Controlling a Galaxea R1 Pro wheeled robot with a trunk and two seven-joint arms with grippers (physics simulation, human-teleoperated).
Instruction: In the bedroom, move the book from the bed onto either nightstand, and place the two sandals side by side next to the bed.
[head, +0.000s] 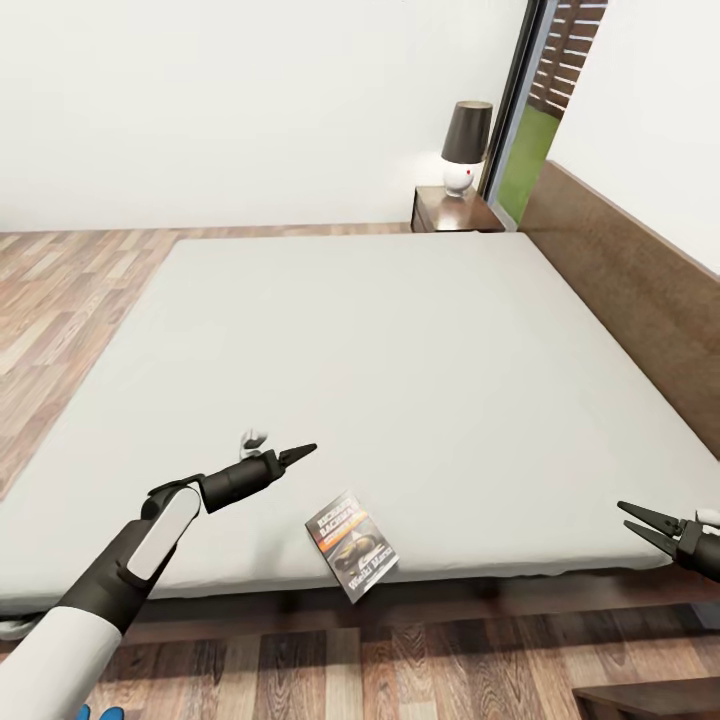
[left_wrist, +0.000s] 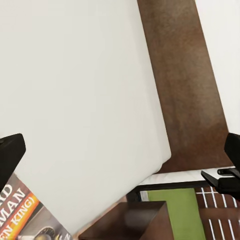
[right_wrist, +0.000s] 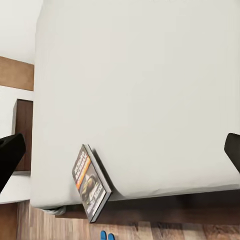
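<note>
The book (head: 352, 545) leans against the bed's pale mattress (head: 380, 350), at its front edge, dark cover with an orange band facing out. My left gripper (head: 297, 455) hovers just left of the book and a little above the mattress. In the left wrist view its fingers (left_wrist: 9, 156) stand far apart, open and empty, with the book's corner (left_wrist: 30, 215) beside one. My right gripper (head: 624, 517) hangs open and empty over the mattress's front right corner. The right wrist view shows the book (right_wrist: 90, 182) at the mattress edge. Blue sandal tips (head: 100, 713) peek in on the floor.
A dark nightstand (head: 452, 210) carrying a lamp (head: 466, 145) stands at the bed's far corner by the window (head: 520, 120). The brown headboard (head: 625, 290) runs along the right. Wood-plank floor (head: 60, 300) lies left of and in front of the bed. A dark furniture edge (head: 650, 698) shows front right.
</note>
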